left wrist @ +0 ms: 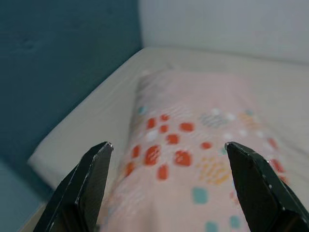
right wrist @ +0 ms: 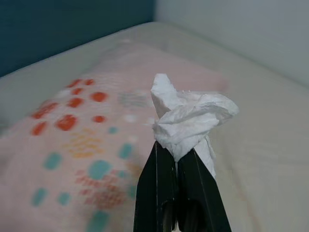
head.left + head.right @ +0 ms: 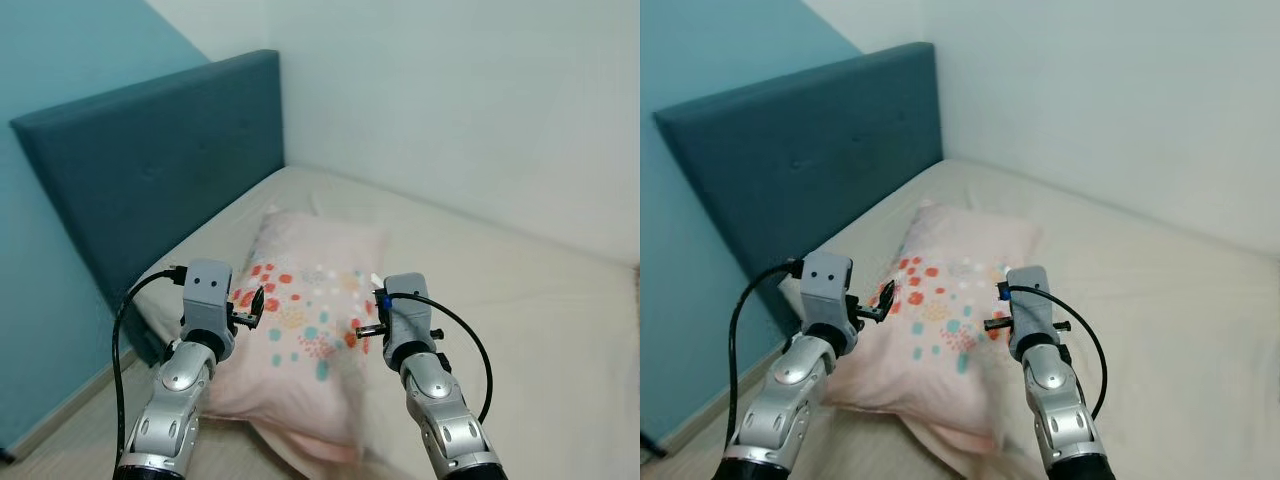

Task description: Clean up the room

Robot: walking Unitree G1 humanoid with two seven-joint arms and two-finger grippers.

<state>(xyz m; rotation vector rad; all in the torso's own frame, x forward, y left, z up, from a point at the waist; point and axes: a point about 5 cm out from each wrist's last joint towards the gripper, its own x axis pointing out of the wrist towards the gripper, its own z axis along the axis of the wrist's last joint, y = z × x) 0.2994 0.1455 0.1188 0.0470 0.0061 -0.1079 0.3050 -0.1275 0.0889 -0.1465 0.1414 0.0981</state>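
The robot stands at the side of a bed (image 3: 520, 300) that has a beige sheet and a dark teal padded headboard (image 3: 150, 170). The wall behind the headboard is light blue and the wall along the far side of the bed is white. On the mattress, near the headboard, a pale pink pillow (image 3: 310, 300) lies flat. It has a print of red, orange and teal spots on its middle part.

Both silver arms are raised in front of the robot, over the near edge of the bed and the near end of the pillow. The left hand (image 1: 166, 159) is above the headboard side of the pillow and its two black fingers (image 1: 87, 188) are wide apart, with nothing between them. In the left wrist view the spotted cloth of the pillow is directly under the gap between the fingers.

The right hand (image 2: 179, 162) is above the other side of the pillow, closer to the middle of the bed. Its two black fingers are pressed together and they clamp a crumpled white tissue (image 2: 190, 116) at its lower part. The tissue stands up from the fingertips, held in the air above the pillow and the sheet. In the head views the tissue is only a small white spot (image 3: 375, 280) at the front of the right hand
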